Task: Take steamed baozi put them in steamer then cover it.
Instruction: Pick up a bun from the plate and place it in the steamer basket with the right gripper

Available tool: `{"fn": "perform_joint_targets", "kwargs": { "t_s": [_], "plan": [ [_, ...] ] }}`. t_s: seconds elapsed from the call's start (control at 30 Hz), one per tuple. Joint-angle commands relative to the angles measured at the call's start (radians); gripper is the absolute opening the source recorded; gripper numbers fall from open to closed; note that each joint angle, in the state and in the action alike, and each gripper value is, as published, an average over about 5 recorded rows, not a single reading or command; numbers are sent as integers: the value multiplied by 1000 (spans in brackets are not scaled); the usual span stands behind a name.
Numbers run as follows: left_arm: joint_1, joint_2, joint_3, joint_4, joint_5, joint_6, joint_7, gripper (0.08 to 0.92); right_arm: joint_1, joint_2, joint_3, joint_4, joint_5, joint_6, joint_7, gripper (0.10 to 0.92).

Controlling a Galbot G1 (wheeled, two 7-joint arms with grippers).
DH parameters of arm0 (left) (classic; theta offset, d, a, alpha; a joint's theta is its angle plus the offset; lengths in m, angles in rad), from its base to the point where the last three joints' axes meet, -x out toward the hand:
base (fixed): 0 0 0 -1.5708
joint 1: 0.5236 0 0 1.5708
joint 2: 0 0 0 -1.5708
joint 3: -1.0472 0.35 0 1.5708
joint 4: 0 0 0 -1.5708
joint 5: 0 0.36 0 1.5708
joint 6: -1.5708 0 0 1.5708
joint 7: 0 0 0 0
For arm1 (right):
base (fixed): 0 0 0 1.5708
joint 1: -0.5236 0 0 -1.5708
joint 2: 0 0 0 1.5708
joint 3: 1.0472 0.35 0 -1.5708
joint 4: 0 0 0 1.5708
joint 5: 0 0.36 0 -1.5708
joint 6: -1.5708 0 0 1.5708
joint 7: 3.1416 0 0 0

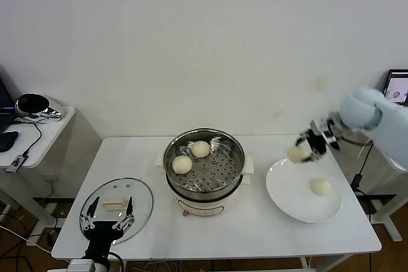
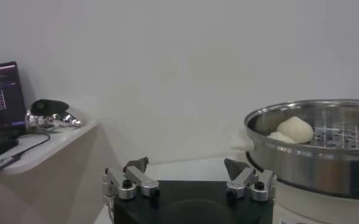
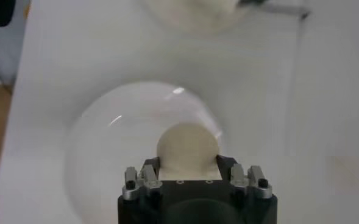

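The right claw hangs above the far left rim of the white plate, its fingers closed round a cream-white baozi that it holds clear of the plate. A second baozi lies on the plate, apart from the held one. Two more baozi sit side by side on the perforated tray of the stainless-steel steamer, which stands uncovered at the middle of the white desk (its cream base just shows below the pot). The glass lid lies flat on the desk to the steamer's left. The left claw rests over that lid near the desk's front edge, fingers spread wide and holding nothing.
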Motion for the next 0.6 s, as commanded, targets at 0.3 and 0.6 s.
{"fn": "perform_joint_targets", "kwargs": {
  "t_s": [0.3,0.6],
  "plan": [
    [5,-8,-13,-7,-1,-3,-1,823,249,423,-221,19,194,182,96,602],
    [1,-4,-35,-20,-8,2,-1,823,142,568,-281,-43,77,356,79,611]
  ]
}}
